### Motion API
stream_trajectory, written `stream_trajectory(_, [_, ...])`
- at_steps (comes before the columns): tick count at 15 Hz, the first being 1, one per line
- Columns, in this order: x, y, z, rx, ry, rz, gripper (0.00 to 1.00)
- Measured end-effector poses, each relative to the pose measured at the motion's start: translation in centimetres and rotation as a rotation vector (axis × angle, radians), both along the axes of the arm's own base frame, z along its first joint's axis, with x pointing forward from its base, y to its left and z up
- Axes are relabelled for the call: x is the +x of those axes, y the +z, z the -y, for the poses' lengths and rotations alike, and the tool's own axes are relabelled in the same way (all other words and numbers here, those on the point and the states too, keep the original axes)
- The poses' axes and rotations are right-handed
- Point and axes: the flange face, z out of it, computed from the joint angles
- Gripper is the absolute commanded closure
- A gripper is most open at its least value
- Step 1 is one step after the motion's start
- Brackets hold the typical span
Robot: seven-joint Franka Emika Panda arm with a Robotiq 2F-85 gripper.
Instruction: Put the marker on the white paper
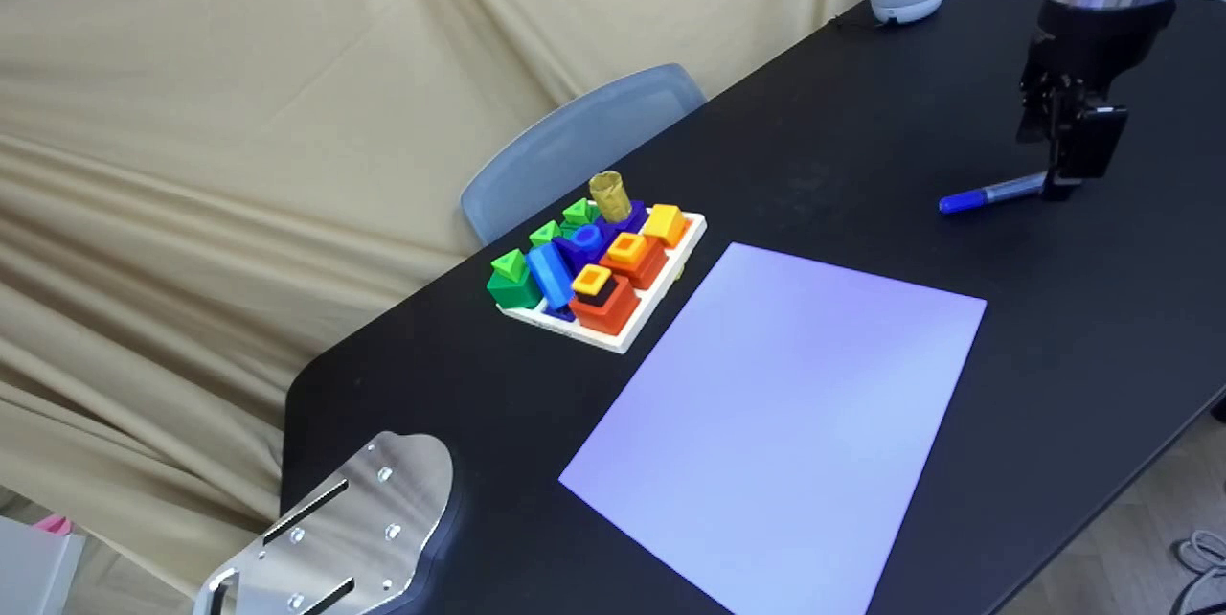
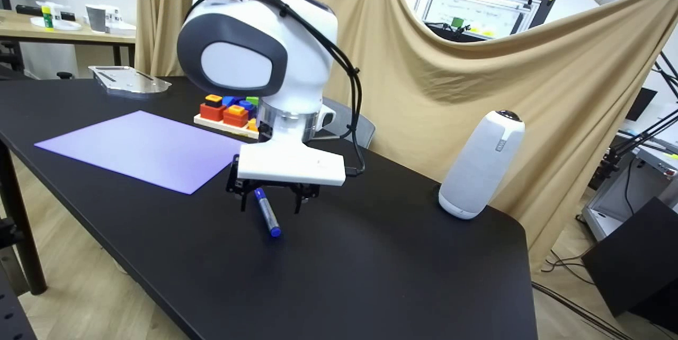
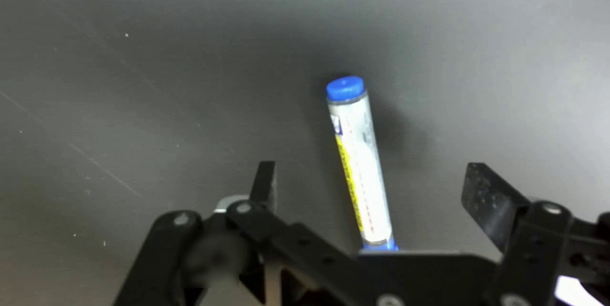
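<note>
The marker is slim with blue ends and lies on the black table; it shows in an exterior view and the wrist view. My gripper is open, with the marker lying between its two fingers and apart from both. The marker's lower end is hidden behind the gripper body in the wrist view. The gripper also shows just above the marker in both exterior views. The white paper, lavender-tinted and plain, lies flat beyond the marker; it shows in both exterior views.
A white tray of coloured toy blocks stands beside the paper, near the table edge by a grey-blue chair. A metal plate sits at the table's end. A tall white rounded device stands near a curtain-side edge.
</note>
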Motion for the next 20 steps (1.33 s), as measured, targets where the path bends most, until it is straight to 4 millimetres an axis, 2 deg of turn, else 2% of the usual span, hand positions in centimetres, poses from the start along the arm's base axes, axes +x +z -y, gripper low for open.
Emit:
stream_trajectory(1, [0.2,-0.3,0.0,-0.002,0.005,0.000,0.25])
stream_trajectory(7, [0.9,-0.7,-1.4,-0.014,0.049,0.027,0.69])
stream_trajectory(11, [1.1,-0.6,-2.1,-0.012,0.068,0.036,0.95])
stream_trajectory(12, [1.1,-0.6,-2.1,-0.010,0.070,0.037,0.99])
stream_trajectory(14, [1.1,-0.6,-2.2,-0.007,0.071,0.038,0.95])
stream_trajectory(17, [1.2,-0.4,-2.4,0.000,0.070,0.037,0.95])
stream_trajectory(20, [1.7,0.9,-3.7,-0.004,0.050,0.058,0.95])
